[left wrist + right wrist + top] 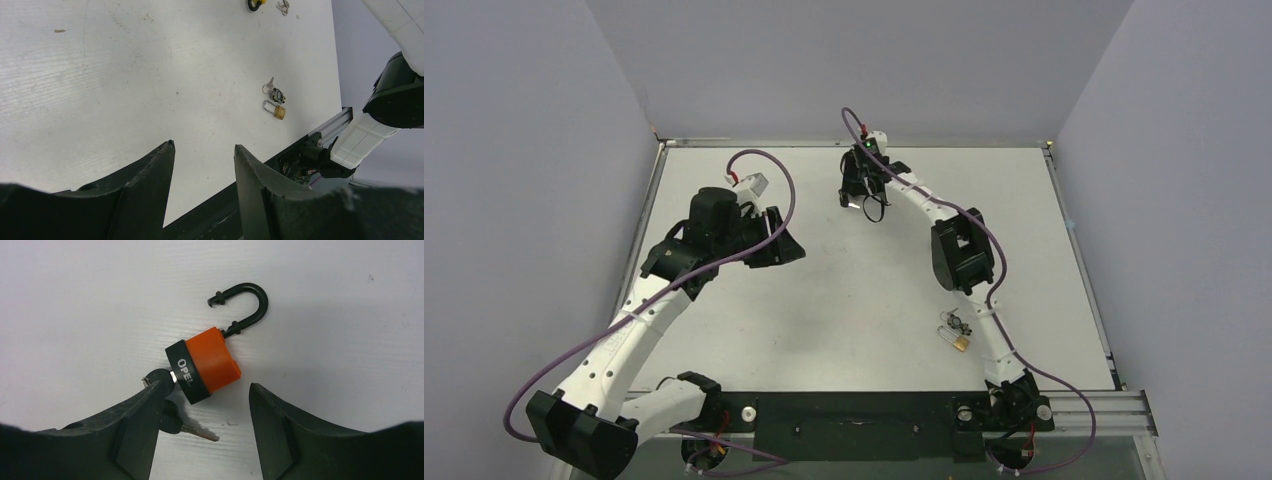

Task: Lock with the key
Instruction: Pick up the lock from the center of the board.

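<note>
**Open padlock at the far side of the table, with the right gripper at its key end**

The right wrist view shows the orange padlock (pixel 210 360) lying flat on the white table (pixel 75 300). Its black shackle (pixel 250 302) is lifted and swung aside, so the notched free end hangs clear of the body. 1 key (pixel 156 376) sits in the black base, and a 2nd key (pixel 192 430) on the same ring lies just beside it on the table.

The right gripper (pixel 207 387) has its jaws spread on either side of the padlock's base end and holds nothing. 1 finger overlaps the head of the inserted key, but the view does not show whether it is touching. In the top view this gripper (pixel 864 190) is at the far edge of the table and hides the padlock beneath it.

The left gripper (pixel 205 146) is parted and empty above bare table, well away from the orange padlock. Its camera looks toward a small brass padlock (pixel 276 111) and loose keys (pixel 274 92) near the right arm's base.

Progress, as a judgement: the key is seated, but locking has not been done. The free end of the shackle has yet to be turned over its hole, pressed home and secured with the key. This probably needs 1 gripper to steady the body.
</note>
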